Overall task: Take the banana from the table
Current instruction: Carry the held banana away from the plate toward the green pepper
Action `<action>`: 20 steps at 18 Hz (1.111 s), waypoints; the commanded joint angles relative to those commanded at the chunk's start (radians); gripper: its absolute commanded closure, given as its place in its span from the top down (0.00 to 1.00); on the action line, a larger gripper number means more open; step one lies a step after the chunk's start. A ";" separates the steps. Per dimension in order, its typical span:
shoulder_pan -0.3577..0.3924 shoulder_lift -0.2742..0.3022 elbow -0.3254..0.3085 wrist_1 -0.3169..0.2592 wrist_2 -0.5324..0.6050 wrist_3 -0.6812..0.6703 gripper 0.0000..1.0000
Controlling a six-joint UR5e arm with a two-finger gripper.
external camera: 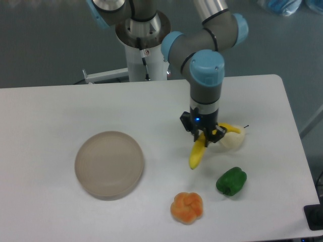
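Observation:
The yellow banana (197, 153) hangs slanted above the white table (60, 106), right of centre. Its lower tip points toward the front and its upper end runs behind the gripper to the right. My gripper (204, 136) points straight down over the banana's middle, with its dark fingers (197, 134) on either side of the fruit and closed against it. The banana is held in my gripper, clear of the table.
A pale cream object (233, 141) sits right behind the banana, below it. A green pepper (231, 181) and an orange lobed fruit (186, 207) lie in front. A round tan plate (109, 164) is to the left. The table's right edge is near.

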 joint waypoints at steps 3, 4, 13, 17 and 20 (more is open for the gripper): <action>-0.003 -0.014 0.032 -0.005 0.002 0.000 0.22; -0.003 -0.015 0.043 -0.006 0.002 0.000 0.22; -0.009 -0.057 0.133 -0.054 0.017 0.003 0.22; -0.025 -0.086 0.169 -0.054 0.022 0.000 0.22; -0.026 -0.098 0.184 -0.054 0.023 -0.008 0.22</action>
